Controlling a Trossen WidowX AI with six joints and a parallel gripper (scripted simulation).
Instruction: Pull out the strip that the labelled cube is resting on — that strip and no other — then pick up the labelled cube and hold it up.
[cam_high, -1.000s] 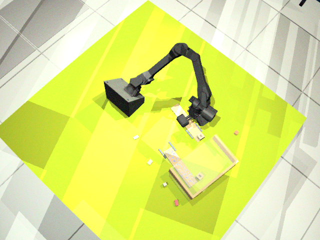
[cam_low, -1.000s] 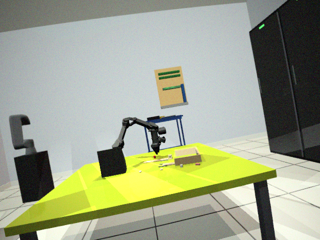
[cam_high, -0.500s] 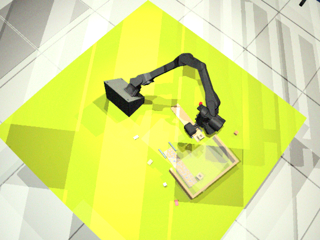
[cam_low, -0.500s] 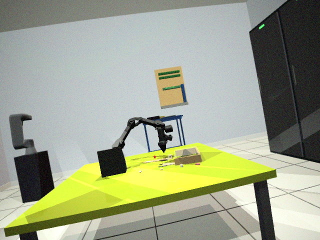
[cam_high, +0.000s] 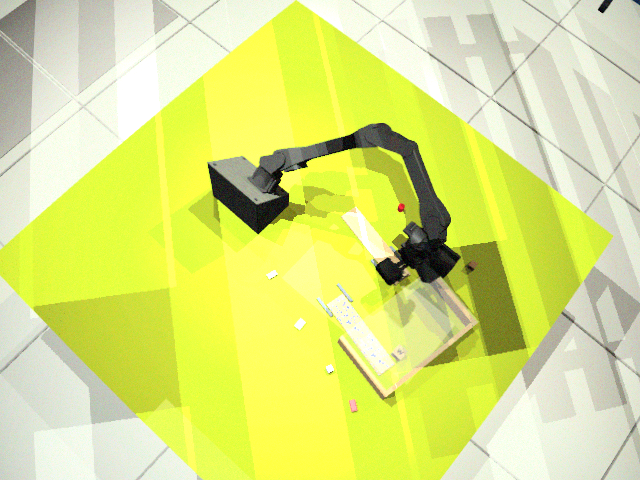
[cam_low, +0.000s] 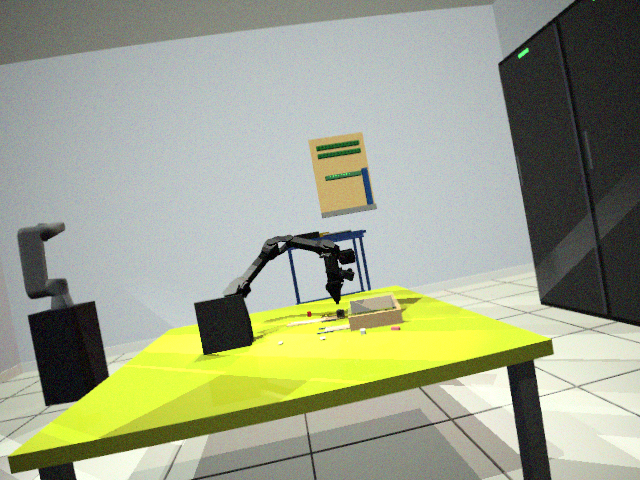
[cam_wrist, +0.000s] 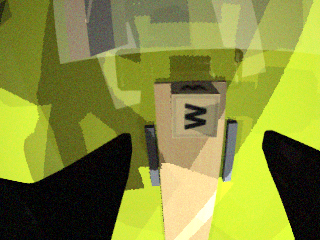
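A cube marked W (cam_wrist: 195, 116) rests on the far end of a plain pale wooden strip (cam_wrist: 187, 152) (cam_high: 366, 235) (cam_low: 309, 322). The strip lies flat between two short blue-grey rails (cam_wrist: 152, 155) (cam_wrist: 229, 150). My gripper (cam_wrist: 200, 140) (cam_low: 337, 302) is open and empty, above the strip, with one finger on each side of it and wide of the rails. In the top view the arm hides the W cube. A speckled white strip (cam_high: 361, 331) lies apart, beside a second cube (cam_high: 399, 352) whose mark is too small to read.
A wooden-walled enclosure (cam_high: 361, 367) (cam_low: 375, 319) with a see-through cover stands just beyond the W cube. A red cylinder (cam_high: 401, 207) (cam_low: 309, 313), a pink block (cam_high: 353, 405) (cam_low: 395, 328), a brown block (cam_high: 470, 266) and several white blocks (cam_high: 271, 274) (cam_high: 299, 323) lie around.
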